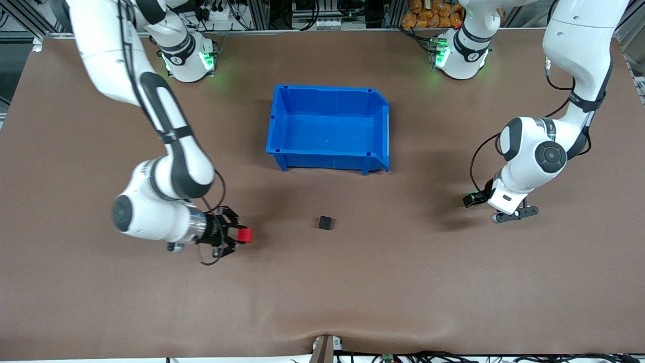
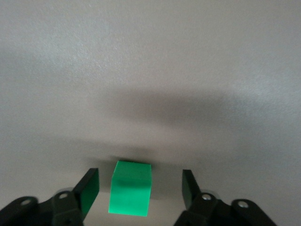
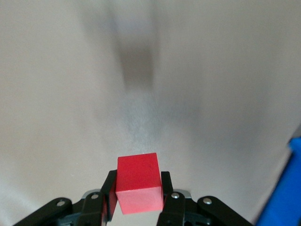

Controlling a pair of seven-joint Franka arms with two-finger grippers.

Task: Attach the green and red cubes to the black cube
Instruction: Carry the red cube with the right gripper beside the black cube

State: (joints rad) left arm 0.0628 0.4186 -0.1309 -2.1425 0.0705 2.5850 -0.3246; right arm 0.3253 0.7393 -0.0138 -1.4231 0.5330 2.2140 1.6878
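Note:
My right gripper (image 1: 237, 236) is shut on the red cube (image 1: 245, 235) and holds it well above the table, toward the right arm's end from the black cube (image 1: 325, 222). In the right wrist view the red cube (image 3: 138, 182) sits clamped between both fingers (image 3: 165, 186). My left gripper (image 1: 510, 216) is low over the table at the left arm's end. In the left wrist view it (image 2: 139, 184) is open around the green cube (image 2: 130, 194), which rests on the table between the fingers (image 2: 89, 190) without touching them. The green cube is almost hidden in the front view.
A large blue bin (image 1: 282, 126), with nothing in it, stands at mid-table, farther from the front camera than the black cube. Its corner shows in the right wrist view (image 3: 284, 197). Brown table surface lies all round the cubes.

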